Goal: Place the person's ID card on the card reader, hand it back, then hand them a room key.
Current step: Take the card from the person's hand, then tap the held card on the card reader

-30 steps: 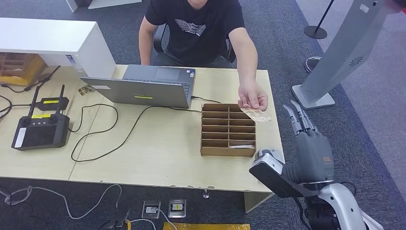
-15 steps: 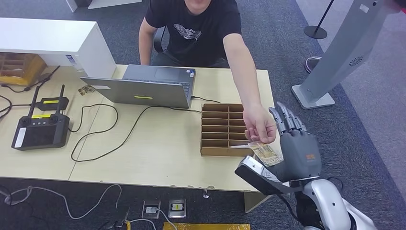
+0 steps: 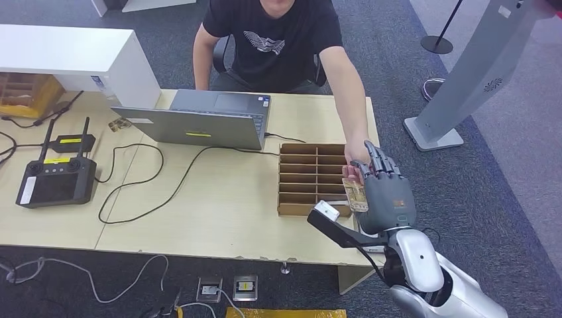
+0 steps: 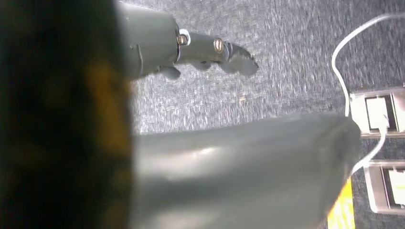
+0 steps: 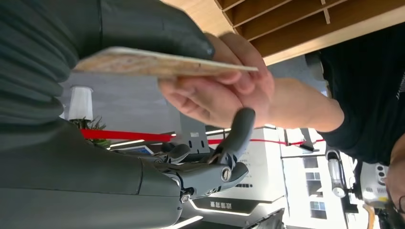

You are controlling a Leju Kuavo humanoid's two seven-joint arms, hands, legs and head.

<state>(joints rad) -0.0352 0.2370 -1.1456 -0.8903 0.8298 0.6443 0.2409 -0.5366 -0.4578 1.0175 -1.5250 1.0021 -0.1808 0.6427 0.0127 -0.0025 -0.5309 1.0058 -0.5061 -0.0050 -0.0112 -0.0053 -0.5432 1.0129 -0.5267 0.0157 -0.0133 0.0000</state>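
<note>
Beige and patterned, the ID card [image 3: 355, 195] sits right at the handover point, over the table's [image 3: 225, 199] front right corner beside the wooden divider tray [image 3: 315, 179]. The person's hand [image 3: 356, 158] reaches across to offer it, and the right hand [image 3: 386, 192] is raised with its palm to the card so it can take it. In the right wrist view the card [image 5: 162, 63] lies edge-on against the thumb [image 5: 157, 28], with the person's fingers [image 5: 210, 95] under it and the robot's dark fingers [image 5: 239, 129] apart beneath; my read is that it is touching but not yet clamped, though I cannot tell for sure. The person's grip carries the card. The left hand [image 4: 191, 47] hangs over the carpet, fingers loosely extended, holding nothing. No card reader is identifiable; the laptop [image 3: 199, 119] sits at the table's far edge.
</note>
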